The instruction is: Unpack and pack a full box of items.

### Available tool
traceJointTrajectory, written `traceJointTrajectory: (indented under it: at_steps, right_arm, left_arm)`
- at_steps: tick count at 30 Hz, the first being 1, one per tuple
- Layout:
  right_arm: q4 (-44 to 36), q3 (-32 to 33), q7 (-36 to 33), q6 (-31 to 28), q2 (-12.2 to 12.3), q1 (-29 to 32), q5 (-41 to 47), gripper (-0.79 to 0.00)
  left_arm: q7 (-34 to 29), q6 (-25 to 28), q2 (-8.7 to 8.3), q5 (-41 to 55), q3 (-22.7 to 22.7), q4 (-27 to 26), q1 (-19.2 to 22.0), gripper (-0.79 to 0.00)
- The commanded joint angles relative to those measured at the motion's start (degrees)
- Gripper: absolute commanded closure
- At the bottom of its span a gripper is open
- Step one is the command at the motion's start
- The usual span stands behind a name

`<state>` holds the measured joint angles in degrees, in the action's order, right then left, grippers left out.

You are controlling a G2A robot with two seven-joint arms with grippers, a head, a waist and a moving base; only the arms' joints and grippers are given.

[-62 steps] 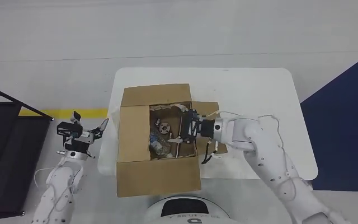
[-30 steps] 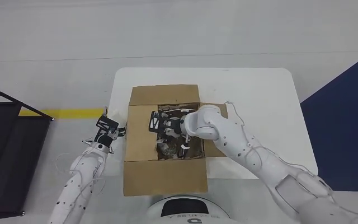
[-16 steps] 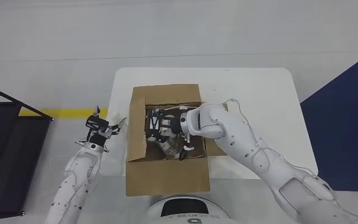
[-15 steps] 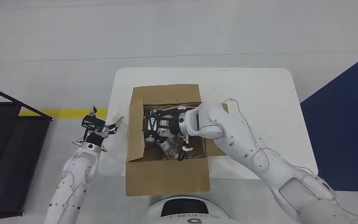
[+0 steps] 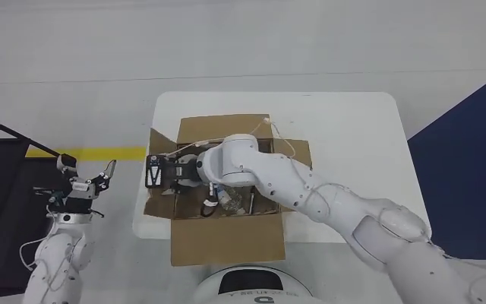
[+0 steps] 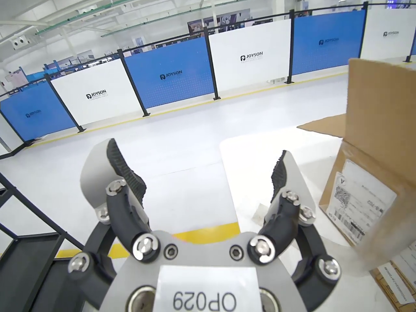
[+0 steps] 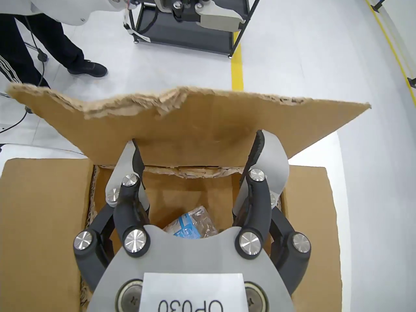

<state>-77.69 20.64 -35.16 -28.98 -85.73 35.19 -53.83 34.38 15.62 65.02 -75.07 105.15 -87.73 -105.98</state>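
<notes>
Torn box flap (image 7: 182, 115) stands before the spread right tool (image 7: 197, 142); cart (image 7: 169, 35) beyond.

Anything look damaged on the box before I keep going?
Yes. The cardboard flap in front of the right gripper has a ragged, chewed-looking free edge, and its fold line at the box rim looks torn too. The open jaws sit right at this flap, so it may tear further if pushed hard.
</notes>
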Motion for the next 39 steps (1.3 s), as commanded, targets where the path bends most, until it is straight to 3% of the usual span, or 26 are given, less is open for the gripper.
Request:
traceJointTrajectory:
  at_steps: [1,4,9,12,15,21,24,29,32,35,39]
  right_arm:
    - [4.87,-1.78,-2.12,0.22,-2.42,-1.91,2.91,-0.637]
    - [10.08,-4.24,-4.85,0.10,-5.91,-4.00,5.89,-0.736]
    - [16.40,-5.35,-5.07,0.49,-10.13,-6.15,8.86,-0.779]
    - [17.70,-4.65,-3.23,0.34,-11.33,-6.84,9.34,-0.785]
    - [15.93,-2.46,0.49,0.45,-10.74,-6.46,8.13,-0.785]
    - [2.97,5.60,4.78,5.16,-4.74,1.06,-0.51,-0.785]
    - [-8.28,13.10,5.04,8.57,0.10,10.51,-7.20,-0.785]
    - [-28.62,30.45,7.76,9.00,7.73,33.09,-19.25,-0.785]
    - [-38.54,41.35,12.81,6.37,10.56,45.29,-22.83,-0.785]
    - [-45.09,52.30,18.18,3.10,12.43,55.47,-22.81,-0.785]
    - [-46.73,63.19,21.93,0.68,13.62,62.51,-19.94,-0.785]
  left_arm:
    - [0.00,0.63,-0.01,0.32,0.33,0.59,0.19,-0.785]
    - [-0.13,1.62,-0.15,0.15,1.31,1.51,0.70,-0.785]
    - [-1.22,3.22,-0.61,-1.27,3.72,2.17,2.14,-0.785]
    - [-1.90,4.25,-0.87,-2.33,4.78,1.75,2.84,-0.785]
    - [-2.51,5.39,-1.13,-3.57,5.76,0.88,3.34,-0.785]
    - [-4.31,7.47,-1.67,-4.86,8.44,-2.34,4.21,-0.785]
    - [-5.66,9.96,-1.92,-4.29,10.37,-6.88,3.33,-0.785]
    - [-9.11,14.99,-2.45,-9.93,12.21,-16.66,-0.01,-0.785]
    - [-10.93,11.58,-2.55,-18.17,9.68,-17.60,0.41,-0.785]
    - [-11.49,7.47,-2.42,-24.84,4.69,-14.66,2.03,-0.785]
    - [-13.83,4.18,-1.99,-26.68,-1.38,-9.69,5.73,-0.785]
